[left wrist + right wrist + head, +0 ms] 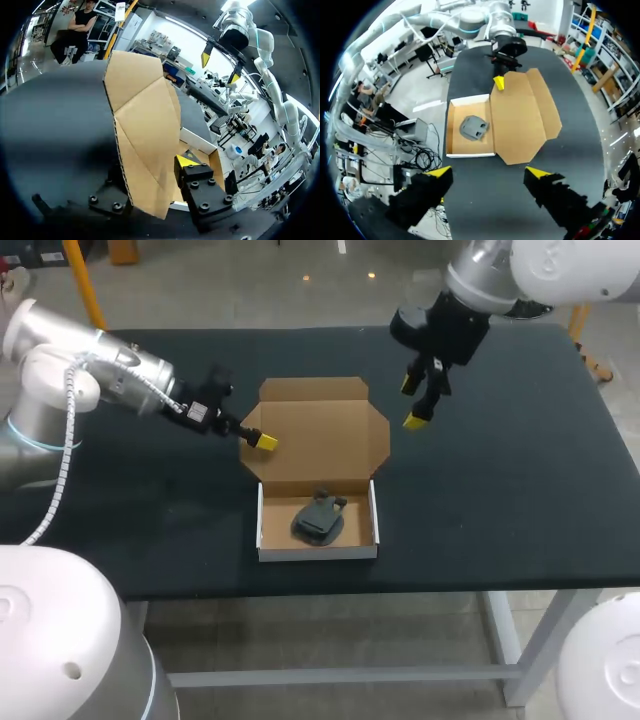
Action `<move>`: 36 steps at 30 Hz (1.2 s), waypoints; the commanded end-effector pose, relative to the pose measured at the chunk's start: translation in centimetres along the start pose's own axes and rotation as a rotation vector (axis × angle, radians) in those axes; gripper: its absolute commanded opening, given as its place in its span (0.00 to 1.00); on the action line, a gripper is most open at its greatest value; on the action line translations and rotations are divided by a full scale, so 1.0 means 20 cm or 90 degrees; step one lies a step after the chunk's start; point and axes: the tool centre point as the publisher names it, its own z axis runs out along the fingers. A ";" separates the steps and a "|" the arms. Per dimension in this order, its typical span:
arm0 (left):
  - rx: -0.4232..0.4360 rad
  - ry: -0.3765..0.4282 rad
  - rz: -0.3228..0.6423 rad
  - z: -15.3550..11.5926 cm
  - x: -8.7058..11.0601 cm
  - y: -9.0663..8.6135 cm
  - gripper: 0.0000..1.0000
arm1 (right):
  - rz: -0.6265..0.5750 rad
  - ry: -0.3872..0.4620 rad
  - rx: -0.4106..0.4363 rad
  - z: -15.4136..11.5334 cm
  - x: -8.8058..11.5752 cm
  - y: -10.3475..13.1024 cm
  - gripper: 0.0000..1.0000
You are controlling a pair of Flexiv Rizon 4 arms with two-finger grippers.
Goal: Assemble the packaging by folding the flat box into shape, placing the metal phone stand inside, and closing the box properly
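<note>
1. The black table (520, 480) carried the cardboard box, which stood open near the front edge.
2. The box lid (325, 445) lay folded back behind the tray, brown inner face up, with its side flaps spread out.
3. The box tray (318, 552) was formed, with white outer walls upright on all four sides.
4. The left gripper (262, 440) was at the lid's left edge. It was part open around the lid's left flap: one yellow tip lay on the upper face, and in the left wrist view the cardboard passed between the two fingers.
5. The right gripper (414, 402) hung above the table, just beside the lid's right flap. Its fingers were spread apart and held nothing.
6. The dark metal phone stand (318, 519) lay inside the tray, on its floor.
</note>
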 end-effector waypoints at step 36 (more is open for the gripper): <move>0.050 0.002 0.036 -0.01 0.08 -0.03 0.30 | -0.006 0.009 0.020 -0.01 0.03 0.02 1.00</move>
